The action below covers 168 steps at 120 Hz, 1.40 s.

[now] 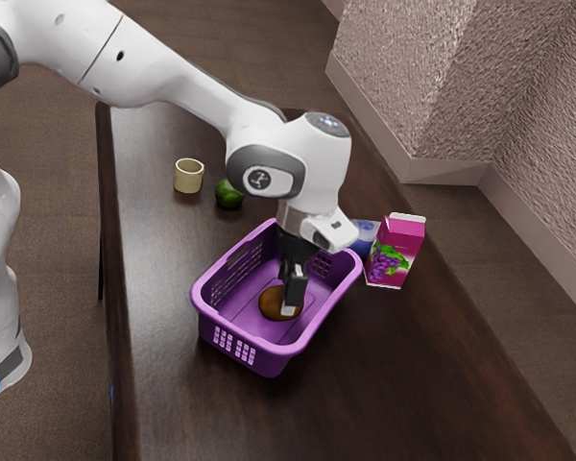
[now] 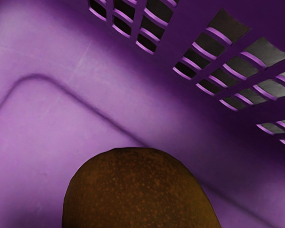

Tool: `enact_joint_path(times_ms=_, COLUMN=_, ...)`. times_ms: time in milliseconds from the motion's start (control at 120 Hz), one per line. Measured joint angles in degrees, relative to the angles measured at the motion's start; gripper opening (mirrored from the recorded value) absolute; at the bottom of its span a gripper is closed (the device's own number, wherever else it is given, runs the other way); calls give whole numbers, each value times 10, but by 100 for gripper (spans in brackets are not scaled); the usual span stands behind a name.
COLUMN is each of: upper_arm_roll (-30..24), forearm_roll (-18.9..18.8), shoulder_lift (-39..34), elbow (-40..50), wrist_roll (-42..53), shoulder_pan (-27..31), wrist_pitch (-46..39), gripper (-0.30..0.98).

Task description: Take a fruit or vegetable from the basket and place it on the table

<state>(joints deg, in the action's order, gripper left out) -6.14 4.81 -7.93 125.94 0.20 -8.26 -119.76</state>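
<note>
Exterior view: a smooth white arm (image 1: pixel 149 58), cut off at the exterior view's left edge, reaches over a worktop (image 1: pixel 394 384) of dark, glossy, streaked wood. Its black, blocky jaws are lowered into a purple plastic basket (image 1: pixel 204 296), a rounded rectangle with a thick rim and walls pierced in a grid. In the basket is the brown, rounded fruit or vegetable (image 1: pixel 269 303), partly covered by the jaws; whether they are clenched on it or released, I cannot tell. Just beside the basket stands a magenta drink carton (image 1: pixel 413 252) with a white top and printed grapes (purple, with green leaves). A blue item (image 1: pixel 367 233) is mostly hidden between carton and arm. Near each other, apart from the basket, are a pale yellow, ribbed-looking cup (image 1: pixel 188 179) and a glossy, dark green round item (image 1: pixel 228 197), partly behind the arm. The wall (image 1: pixel 413 86) is rough and pebbly.

Wrist view: the brown piece shows as a dome, its skin flecked with orange, its lower part cut off. Around it is smooth purple plastic, with a curved groove in the base and slotted openings in the wall.
</note>
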Motion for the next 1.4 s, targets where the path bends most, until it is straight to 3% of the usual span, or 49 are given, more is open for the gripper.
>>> enact_joint_path(times_ms=600, upper_arm_roll=2, forearm_roll=5, shoulder_lift=30, elbow=9, wrist_roll=1, shoulder_pan=0, wrist_pitch=-28, gripper=68)
enact_joint_path(times_ms=800, upper_arm_roll=5, forearm_roll=5, shoulder_lift=33, elbow=10, wrist_roll=1, shoulder_pan=2, wrist_pitch=-30, gripper=36)
enact_joint_path(times_ms=875, upper_arm_roll=5, forearm_roll=4, shoulder_lift=32, elbow=10, wrist_roll=0, shoulder_pan=2, wrist_pitch=-31, gripper=29)
enact_joint_path(times_ms=1217, upper_arm_roll=4, forearm_roll=-2, shoulder_lift=-39, elbow=-20, wrist_roll=-3, shoulder_pan=1, wrist_pitch=13, gripper=27)
enact_joint_path(times_ms=1400, upper_arm_roll=-33, forearm_roll=-3, shoulder_lift=-46, elbow=-115, wrist_roll=-4, shoulder_pan=-1, wrist_pitch=75, gripper=28)
